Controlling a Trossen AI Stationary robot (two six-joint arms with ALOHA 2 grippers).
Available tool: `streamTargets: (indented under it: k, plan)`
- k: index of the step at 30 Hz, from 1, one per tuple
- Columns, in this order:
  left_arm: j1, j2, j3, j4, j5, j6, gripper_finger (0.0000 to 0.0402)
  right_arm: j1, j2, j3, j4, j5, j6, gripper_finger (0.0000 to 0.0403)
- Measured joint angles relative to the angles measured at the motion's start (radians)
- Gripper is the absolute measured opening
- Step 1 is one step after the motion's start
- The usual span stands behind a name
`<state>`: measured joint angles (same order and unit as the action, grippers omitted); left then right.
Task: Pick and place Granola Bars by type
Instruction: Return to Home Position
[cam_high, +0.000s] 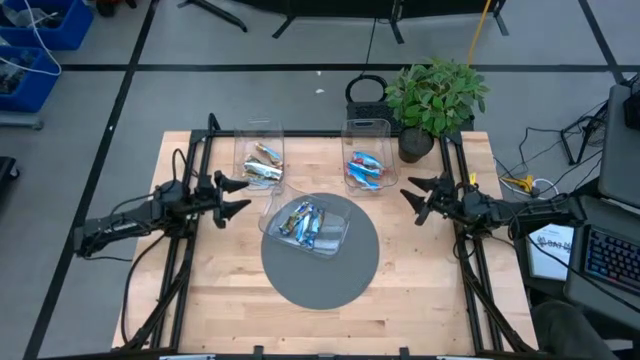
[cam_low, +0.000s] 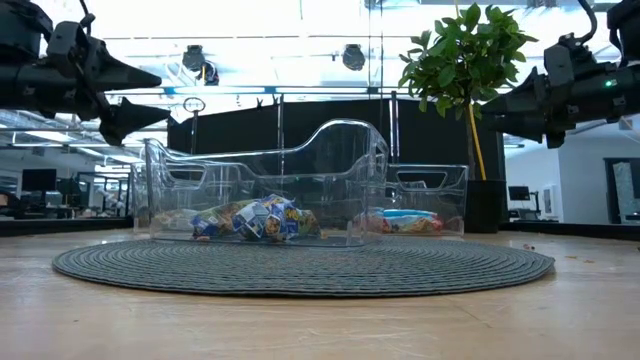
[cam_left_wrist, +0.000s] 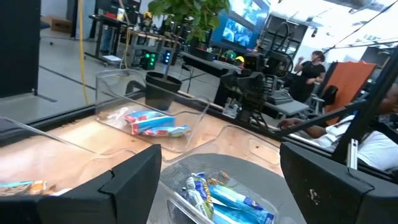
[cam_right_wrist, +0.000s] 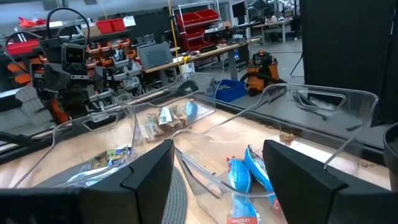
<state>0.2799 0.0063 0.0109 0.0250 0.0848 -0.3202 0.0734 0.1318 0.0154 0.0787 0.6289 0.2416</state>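
Several foil-wrapped granola bars (cam_high: 303, 222) lie heaped in a clear bin on the grey round mat. Tan and silvery bars (cam_high: 264, 165) lie in the far left clear bin. Bright blue bars (cam_high: 364, 169) lie in the far right clear bin. My left gripper (cam_high: 240, 195) hangs open above the table, left of the centre bin, fingers pointing right. My right gripper (cam_high: 408, 197) hangs open to the right of the mat, fingers pointing left. Both hold nothing.
A potted plant (cam_high: 432, 98) stands at the far right of the table, close beside the right bin (cam_high: 368, 160). The grey mat (cam_high: 320, 265) covers the table's middle. Bare wood (cam_high: 320, 325) lies toward the near edge. A person (cam_left_wrist: 314, 65) sits in the room beyond.
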Motion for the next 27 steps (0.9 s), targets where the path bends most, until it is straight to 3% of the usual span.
streamTargets:
  k: [27]
  plan:
    - [0.001,0.000,0.000,0.006,0.001,-0.025,0.0320,0.000,0.000,0.000,0.029,-0.001,0.000,0.0238]
